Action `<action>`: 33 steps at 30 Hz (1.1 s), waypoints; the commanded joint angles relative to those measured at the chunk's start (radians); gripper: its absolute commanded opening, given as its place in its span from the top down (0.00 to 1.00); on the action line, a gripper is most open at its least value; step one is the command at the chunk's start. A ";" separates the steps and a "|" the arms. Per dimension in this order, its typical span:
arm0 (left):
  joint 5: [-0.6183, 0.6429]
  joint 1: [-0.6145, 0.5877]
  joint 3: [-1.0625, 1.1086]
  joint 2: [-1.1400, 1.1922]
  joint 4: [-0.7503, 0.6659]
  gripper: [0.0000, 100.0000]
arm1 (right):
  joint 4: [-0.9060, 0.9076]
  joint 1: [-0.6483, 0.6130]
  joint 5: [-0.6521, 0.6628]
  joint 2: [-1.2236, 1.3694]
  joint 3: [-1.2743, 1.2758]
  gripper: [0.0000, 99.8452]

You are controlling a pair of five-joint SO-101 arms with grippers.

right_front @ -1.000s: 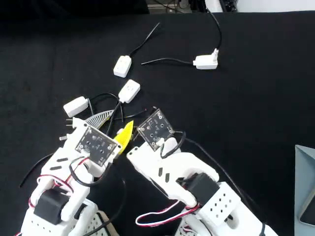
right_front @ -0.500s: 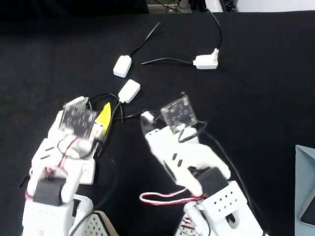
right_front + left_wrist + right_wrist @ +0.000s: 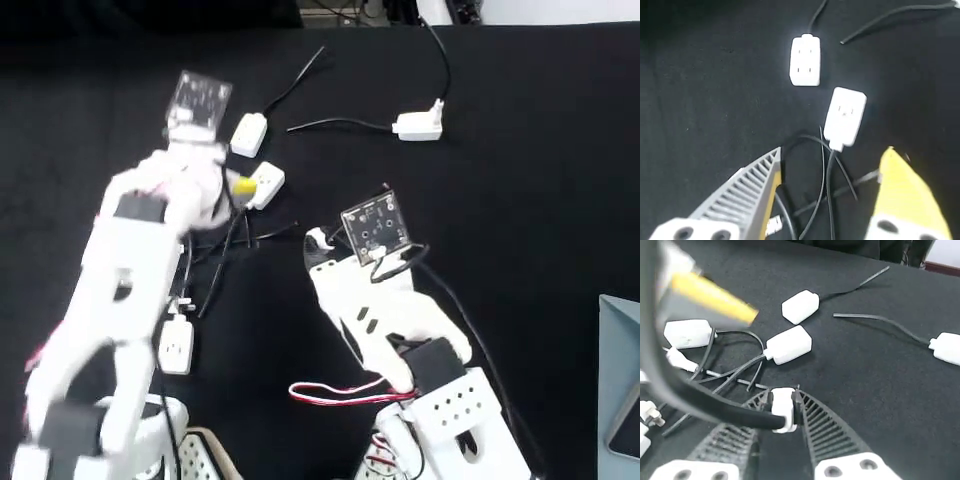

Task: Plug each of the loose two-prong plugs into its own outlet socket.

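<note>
Tangled cords (image 3: 827,165) crowd nearer socket (image 3: 844,117)

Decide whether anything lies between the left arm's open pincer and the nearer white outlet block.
Yes. Thin black cables cross the table between the left pincer and the nearer outlet block, one running from the block's own end. Nothing else visible lies in the way.

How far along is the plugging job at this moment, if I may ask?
Done: one plug is seated in the outlet block off to the far right; the farther outlet block and the nearer outlet block both show empty slots. In hand: the right gripper has its jaws shut on a white plug, while the left gripper hangs open above those blocks. Left: seating that plug, then the loose plug lying by the tangled cables.
</note>
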 commanded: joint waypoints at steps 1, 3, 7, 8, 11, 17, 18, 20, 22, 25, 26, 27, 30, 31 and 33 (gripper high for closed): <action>0.026 -0.028 -0.257 0.230 -0.021 0.67 | -0.005 0.012 0.008 -0.012 0.001 0.99; 0.026 -0.041 -0.372 0.353 -0.023 0.67 | -0.005 0.012 0.008 -0.012 0.001 0.99; 0.041 -0.050 -0.595 0.594 -0.023 0.67 | -0.003 0.012 0.008 -0.012 0.002 0.99; 0.041 -0.051 -0.648 0.646 -0.023 0.67 | -0.003 0.012 0.008 -0.012 0.002 0.99; 0.041 -0.050 -0.797 0.801 -0.017 0.67 | -0.003 0.011 0.008 -0.012 0.002 0.99; 0.038 -0.047 -1.067 1.049 -0.017 0.67 | -0.005 0.008 0.008 -0.012 0.013 0.99; 0.038 -0.048 -1.109 1.086 -0.017 0.67 | -0.005 0.008 0.008 -0.013 0.015 0.99; 0.038 -0.050 -1.182 1.158 -0.015 0.67 | -0.005 0.008 0.008 -0.013 0.015 0.99; 0.038 -0.047 -1.251 1.224 -0.015 0.67 | -0.005 0.008 0.008 -0.013 0.015 0.99; 0.037 -0.044 -1.345 1.309 -0.015 0.67 | -0.005 0.008 0.008 -0.013 0.015 0.99; 0.037 -0.044 -1.374 1.333 -0.015 0.67 | -0.005 0.008 0.008 -0.013 0.015 0.99; 0.037 -0.044 -1.399 1.358 -0.015 0.67 | -0.005 0.008 0.008 -0.013 0.015 0.99; 0.031 -0.042 -1.455 1.410 -0.015 0.73 | -0.005 0.008 0.008 -0.013 0.015 0.99; 0.031 -0.042 -1.475 1.422 -0.015 0.75 | -0.005 0.008 0.008 -0.013 0.015 0.99; 0.031 -0.042 -1.515 1.444 -0.015 0.79 | -0.005 0.008 0.008 -0.013 0.015 0.99</action>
